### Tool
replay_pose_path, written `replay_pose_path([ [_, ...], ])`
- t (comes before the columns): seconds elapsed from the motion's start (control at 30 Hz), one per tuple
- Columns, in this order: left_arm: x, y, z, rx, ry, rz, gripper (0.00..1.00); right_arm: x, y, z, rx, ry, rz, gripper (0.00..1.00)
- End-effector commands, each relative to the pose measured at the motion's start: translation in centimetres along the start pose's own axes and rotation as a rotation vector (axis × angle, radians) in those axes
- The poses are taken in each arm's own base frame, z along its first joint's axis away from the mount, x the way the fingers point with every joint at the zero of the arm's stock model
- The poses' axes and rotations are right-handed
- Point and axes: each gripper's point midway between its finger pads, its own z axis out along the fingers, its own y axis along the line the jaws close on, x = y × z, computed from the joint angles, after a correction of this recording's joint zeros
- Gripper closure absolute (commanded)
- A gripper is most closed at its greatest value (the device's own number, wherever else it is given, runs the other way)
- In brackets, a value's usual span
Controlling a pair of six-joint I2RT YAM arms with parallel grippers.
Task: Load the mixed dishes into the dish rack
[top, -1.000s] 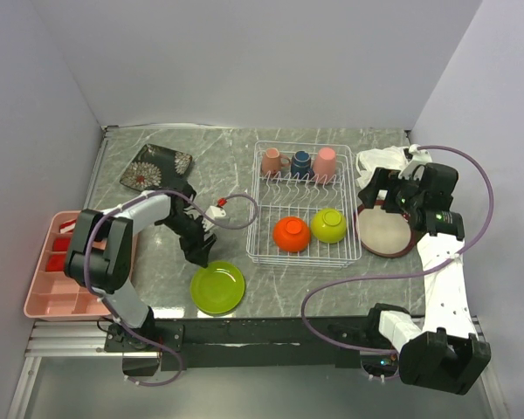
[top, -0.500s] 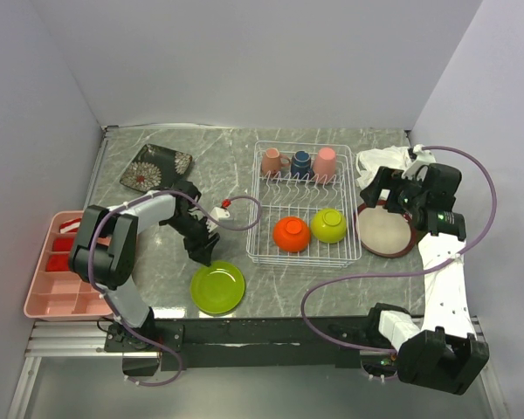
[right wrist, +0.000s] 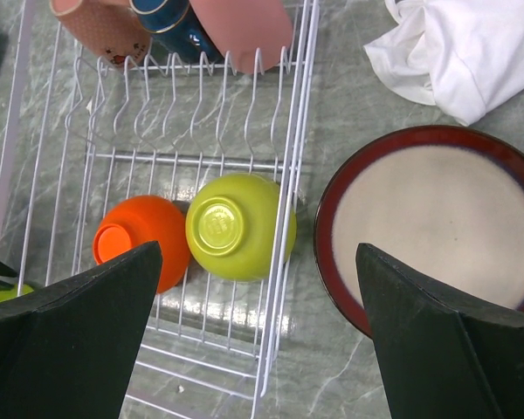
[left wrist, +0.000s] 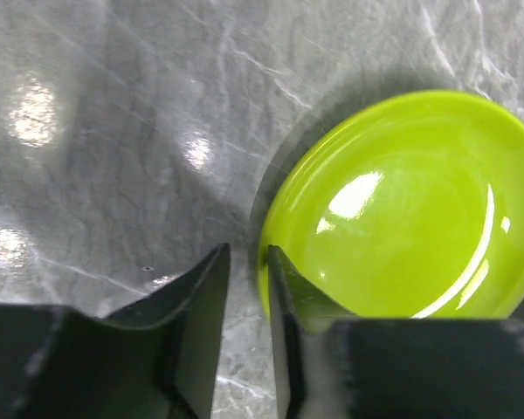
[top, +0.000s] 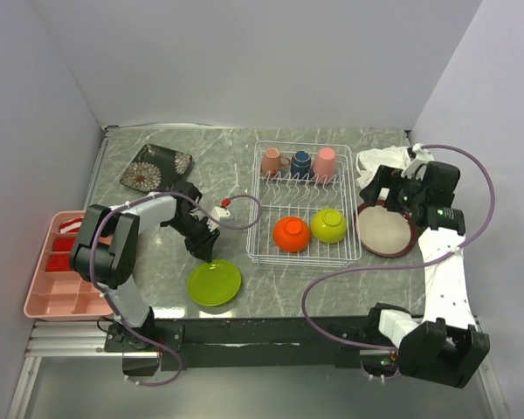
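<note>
The lime green plate [top: 214, 283] lies near the table's front edge and also fills the right part of the left wrist view [left wrist: 402, 209]. My left gripper [top: 203, 255] [left wrist: 247, 253] is at the plate's far-left rim, nearly shut with only a narrow gap. One finger lies over the rim and bare marble shows in the gap. The white wire dish rack [top: 304, 257] holds the orange bowl [top: 291, 234], lime bowl [top: 328, 225], and salmon [top: 272, 161], navy [top: 300, 161] and pink [top: 325, 161] cups. My right gripper [top: 393, 196] [right wrist: 255, 253] is open wide and empty, above the rack's right edge and the brown plate [top: 386, 231] [right wrist: 437, 223].
The black floral square plate [top: 156, 166] lies at the back left. A white rag [top: 384, 161] is bunched behind the brown plate. A pink divided tray [top: 57, 279] sits at the left edge. Grey walls close the back and both sides.
The lime plate has shifted slightly left and away and looks flatter, as if tipped. My left gripper stays at its far rim. The right arm has barely moved.
</note>
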Motion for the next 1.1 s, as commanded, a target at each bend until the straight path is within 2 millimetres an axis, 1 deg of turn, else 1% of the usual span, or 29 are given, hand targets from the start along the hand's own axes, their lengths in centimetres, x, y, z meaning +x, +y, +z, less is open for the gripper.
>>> replay_pose_path([
  [0.0, 0.3, 0.7, 0.5, -0.042, 0.005, 0.001, 0.74, -2.4, 0.2, 0.1, -0.012, -0.039, 0.003, 0.0],
  [0.03, 0.1, 0.9, 0.3, -0.051, 0.001, 0.003, 0.79, -2.7, 0.2, 0.4, -0.016, -0.041, 0.008, 0.0],
  [0.1, -0.1, 1.0, 0.1, -0.063, -0.001, 0.008, 0.84, -3.1, 0.2, 0.6, -0.017, -0.045, 0.012, 0.0],
  [0.13, -0.1, 1.0, 0.0, -0.065, 0.001, 0.013, 0.94, -3.4, 0.1, 0.6, -0.016, -0.05, 0.012, 0.0],
  [0.17, -0.3, 1.2, -0.2, -0.071, 0.002, 0.017, 0.99, -3.5, 0.1, 0.7, -0.016, -0.05, 0.013, 0.0],
  [0.3, -0.8, 1.3, -0.7, -0.085, -0.004, 0.018, 0.99, -3.6, 0.1, 0.6, -0.012, -0.058, 0.011, 0.0],
  [0.43, -1.5, 1.3, -1.7, -0.099, -0.004, 0.013, 0.99, -2.9, 0.2, 0.5, -0.015, -0.058, 0.011, 0.0],
  [0.47, -2.1, 1.4, -2.1, -0.109, -0.014, 0.023, 0.99, -2.8, 0.2, 0.5, -0.018, -0.054, 0.013, 0.0],
  [0.53, -2.7, 1.4, -3.1, -0.134, -0.015, 0.034, 0.99, -2.9, 0.4, 0.2, -0.023, -0.06, 0.003, 0.0],
  [0.6, -3.8, 1.4, -4.6, -0.159, -0.024, 0.051, 0.99, -3.3, 0.7, 0.1, -0.036, -0.063, -0.004, 0.0],
  [0.63, -4.9, 1.7, -5.8, -0.192, -0.042, 0.079, 0.99, -3.8, 0.8, 0.0, -0.037, -0.075, -0.015, 0.0],
  [0.67, -4.9, 1.4, -6.4, -0.194, -0.032, 0.076, 0.99, -4.0, 0.8, -0.1, -0.035, -0.078, -0.017, 0.0],
  [0.7, -5.2, 1.5, -7.1, -0.21, -0.034, 0.085, 0.99, -4.2, 0.9, 0.0, -0.041, -0.078, -0.018, 0.0],
  [0.73, -6.1, 2.0, -8.4, -0.247, -0.043, 0.108, 0.99, -4.7, 1.0, 0.0, -0.047, -0.086, -0.035, 0.0],
  [0.8, -6.3, 2.1, -9.5, -0.265, -0.034, 0.113, 0.99, -4.9, 0.9, 0.3, -0.048, -0.077, -0.034, 0.0],
  [0.83, -6.8, 2.6, -10.5, -0.29, -0.046, 0.123, 0.99, -5.1, 0.9, 0.4, -0.051, -0.08, -0.034, 0.0],
  [0.93, -7.0, 3.3, -11.7, -0.318, -0.056, 0.127, 0.99, -5.0, 1.0, 0.9, -0.062, -0.073, -0.012, 0.0],
  [1.07, -7.2, 3.9, -11.9, -0.328, -0.065, 0.107, 0.99, -4.8, 1.3, 1.3, -0.084, -0.063, 0.017, 0.0],
])
